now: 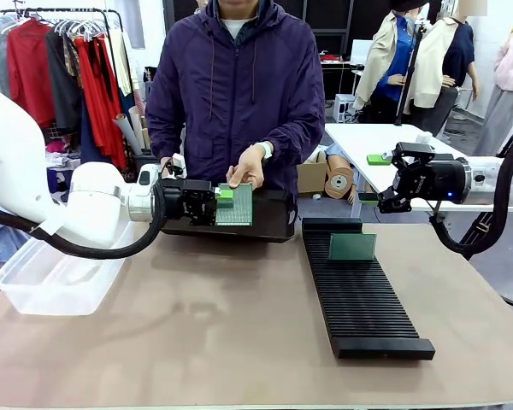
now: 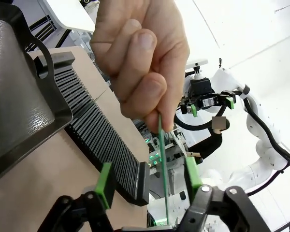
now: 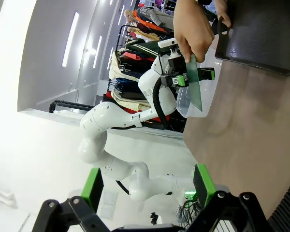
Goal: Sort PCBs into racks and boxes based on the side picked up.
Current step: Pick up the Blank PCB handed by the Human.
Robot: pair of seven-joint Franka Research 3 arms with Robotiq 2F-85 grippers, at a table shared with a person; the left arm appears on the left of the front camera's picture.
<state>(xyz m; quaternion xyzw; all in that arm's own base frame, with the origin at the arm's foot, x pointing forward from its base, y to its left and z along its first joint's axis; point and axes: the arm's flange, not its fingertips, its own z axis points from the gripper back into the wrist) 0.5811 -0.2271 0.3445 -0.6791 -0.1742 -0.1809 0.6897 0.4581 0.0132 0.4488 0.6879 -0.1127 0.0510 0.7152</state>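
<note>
Table [image 1: 197, 342]: brown top, person standing at far side.

L arm [image 1: 94, 205]: comes in from the left, forearm about level, wrist pointing right toward table centre. L gripper [image 1: 221, 205] is at far centre-left, just in front of the dark tray [image 1: 269, 218]. Jaws apart. In the L wrist view the green pads [image 2: 105, 179] stand either side of an edge-on board, with a gap on each side and no contact.

R arm [image 1: 487, 175]: held level at far right, above the table, well apart from everything else. R gripper [image 1: 389, 179] points left, jaws wide, nothing between them (R wrist view).

Box [image 1: 43, 286]: clear tub at the left edge, partly behind the L arm.

Rack [image 1: 363, 303]: long, black, slotted, right of centre, running near to far. One PCB [image 1: 352, 247] stands upright in a far slot.

Held PCB [image 1: 236, 205]: upright, pale gridded face toward the robot side, between the L jaws. Its top edge is pinched by the person's hand [image 1: 248, 168], thumb and fingers curled over it.

Print on the boards is too small to read.
</note>
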